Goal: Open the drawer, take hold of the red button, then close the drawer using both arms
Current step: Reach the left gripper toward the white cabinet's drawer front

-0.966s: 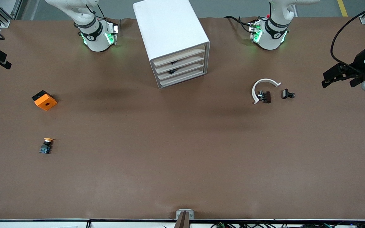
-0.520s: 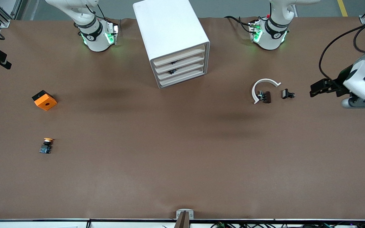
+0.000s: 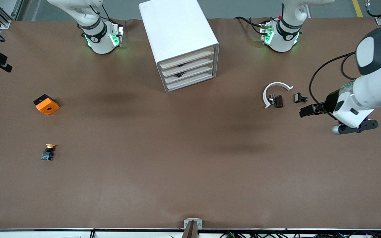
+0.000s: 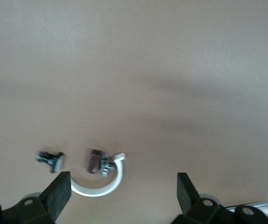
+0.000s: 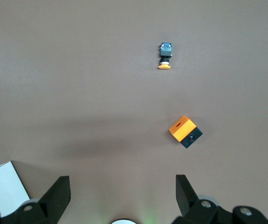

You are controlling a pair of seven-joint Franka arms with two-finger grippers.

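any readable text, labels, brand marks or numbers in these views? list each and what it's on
No text reads in any view.
Black collars on the two arm bases: each carries a small white mark, too small to read.
White drawer cabinet: no label visible.
Orange cube and orange-capped button: no markings visible.
White curved clip and the small parts beside it: nothing legible.

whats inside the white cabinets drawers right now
All four drawers of the white cabinet are shut. Through the gaps above the second drawer and the third, small dark things show, too hidden to identify. No red button is visible anywhere; the rest of the insides is covered.
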